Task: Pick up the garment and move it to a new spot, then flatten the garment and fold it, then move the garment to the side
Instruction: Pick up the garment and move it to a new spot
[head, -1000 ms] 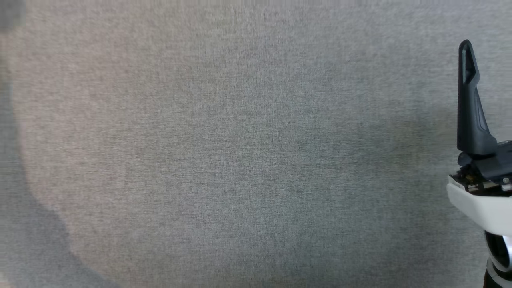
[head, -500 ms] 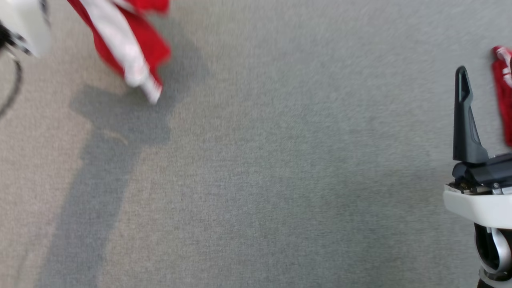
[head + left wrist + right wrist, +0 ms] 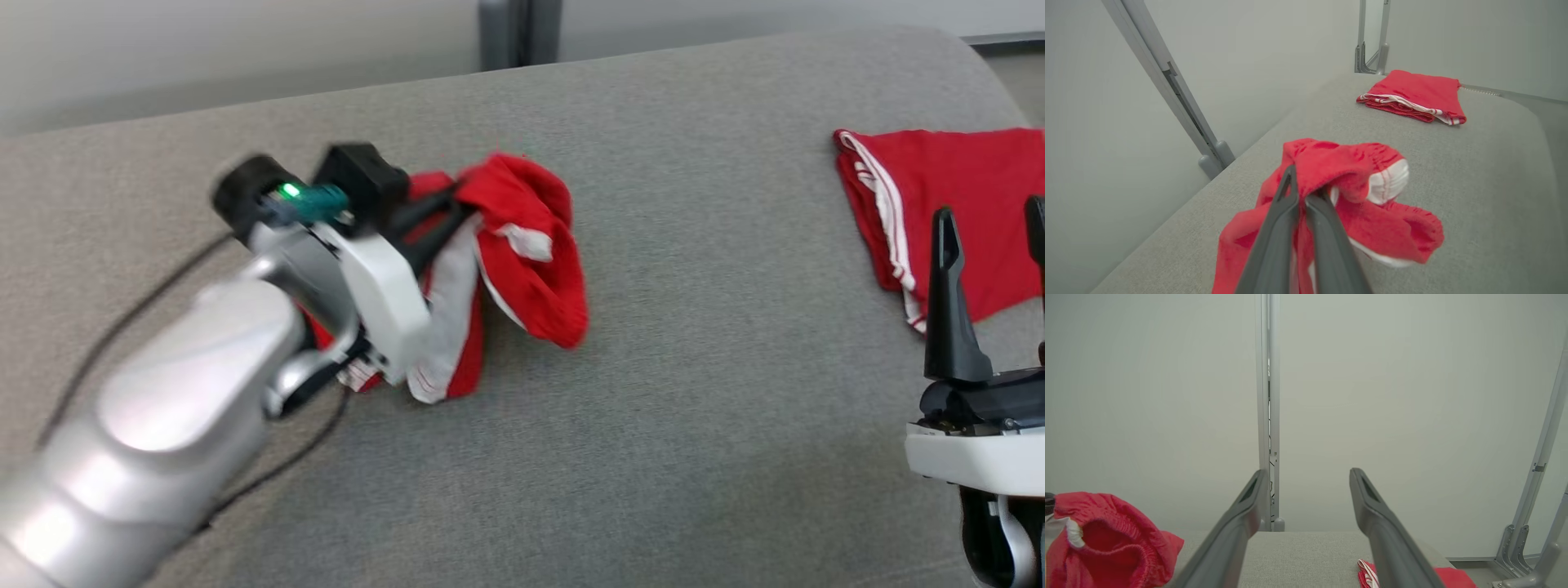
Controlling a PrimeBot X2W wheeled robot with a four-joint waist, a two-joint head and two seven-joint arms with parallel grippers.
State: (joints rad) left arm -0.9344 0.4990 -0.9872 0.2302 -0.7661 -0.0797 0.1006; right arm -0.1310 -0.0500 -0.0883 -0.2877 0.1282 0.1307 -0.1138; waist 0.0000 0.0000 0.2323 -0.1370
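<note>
The garment (image 3: 531, 269) is a crumpled red piece with white trim, hanging bunched just above the grey fabric surface (image 3: 694, 408), left of centre. My left gripper (image 3: 447, 214) is shut on its upper folds. In the left wrist view the two fingers (image 3: 1274, 228) press together with red cloth of the garment (image 3: 1355, 171) draped over their tips. At the lower right, my right gripper (image 3: 989, 208) stands open and holds nothing. Its spread fingers (image 3: 1241, 522) face a pale wall, with the garment (image 3: 1106, 539) off to their left.
A second red garment with white stripes (image 3: 939, 188) lies folded flat near the surface's far right corner, also seen as a folded garment (image 3: 1412, 94). Grey metal posts (image 3: 518, 33) and pale walls stand behind the surface. A black cable (image 3: 122, 327) trails along my left arm.
The head camera has swung up, so the whole picture shifted. My left arm with the hanging garment has come into view near the middle. The right gripper stays open.
</note>
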